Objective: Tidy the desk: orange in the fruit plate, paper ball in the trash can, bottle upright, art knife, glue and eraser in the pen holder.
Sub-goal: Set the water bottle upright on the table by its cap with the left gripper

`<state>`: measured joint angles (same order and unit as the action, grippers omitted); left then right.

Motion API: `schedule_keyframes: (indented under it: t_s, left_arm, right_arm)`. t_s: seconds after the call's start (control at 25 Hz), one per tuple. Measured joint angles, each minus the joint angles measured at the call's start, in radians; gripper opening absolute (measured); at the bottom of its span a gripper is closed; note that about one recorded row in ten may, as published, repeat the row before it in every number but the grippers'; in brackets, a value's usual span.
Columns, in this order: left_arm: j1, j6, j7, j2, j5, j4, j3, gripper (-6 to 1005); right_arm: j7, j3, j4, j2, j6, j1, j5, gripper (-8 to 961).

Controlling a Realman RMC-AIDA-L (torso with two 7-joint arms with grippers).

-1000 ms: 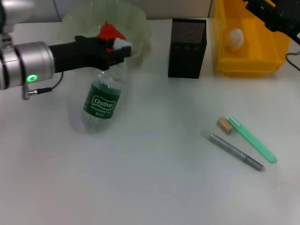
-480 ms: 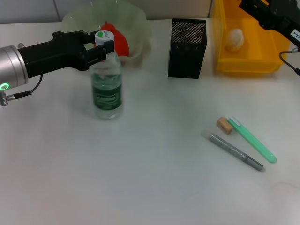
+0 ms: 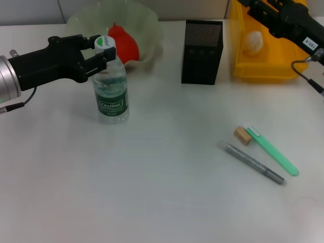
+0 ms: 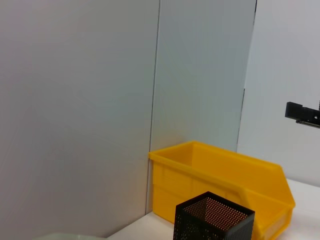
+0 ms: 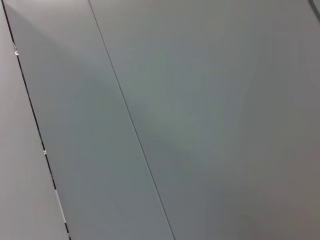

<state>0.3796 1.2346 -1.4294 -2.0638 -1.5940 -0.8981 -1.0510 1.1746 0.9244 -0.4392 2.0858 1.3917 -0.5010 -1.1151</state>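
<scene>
The left gripper [image 3: 99, 50] is clamped on the neck of the bottle [image 3: 111, 91], which stands upright on the table [image 3: 152, 182]. Just beyond it, the orange [image 3: 123, 43] sits in the fruit plate [image 3: 147, 25]. Farther across stand the pen holder [image 3: 202, 50] and the trash can [image 3: 273, 50] with the paper ball [image 3: 253, 41]; the right gripper [image 3: 253, 6] hovers there, open.
</scene>
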Motion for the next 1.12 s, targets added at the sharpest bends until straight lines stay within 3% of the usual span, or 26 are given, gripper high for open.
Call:
schedule_keyframes:
  t_s: [0.52,0.6,0.8,0.96,1.04,1.12]
  left_arm:
    - [-0.004,-0.002,0.040,0.000,-0.004,0.002,0.002,434]
    - [-0.005,0.010,0.040,0.001,-0.010,0.003,0.001,479]
    - [-0.007,0.041,0.041,0.004,-0.009,-0.001,0.004,593]
    - [-0.006,0.048,0.038,0.004,-0.003,-0.004,0.013,595]
    - [-0.001,0.050,0.033,0.003,-0.002,-0.004,0.027,596]
    - [0.001,0.050,0.033,0.002,-0.002,-0.002,0.032,597]
  right_arm:
    - [0.008,0.011,0.043,-0.001,0.052,-0.013,-0.011,708]
    - [0.033,0.037,0.020,-0.004,0.061,-0.009,-0.014,708]
    - [0.217,0.098,-0.154,-0.014,0.055,0.013,-0.135,707]
    - [0.494,0.094,-0.380,-0.013,0.057,0.022,-0.402,707]
    - [0.765,0.098,-0.597,-0.008,0.064,0.027,-0.649,706]
    - [0.849,0.101,-0.662,-0.006,0.068,0.028,-0.729,706]
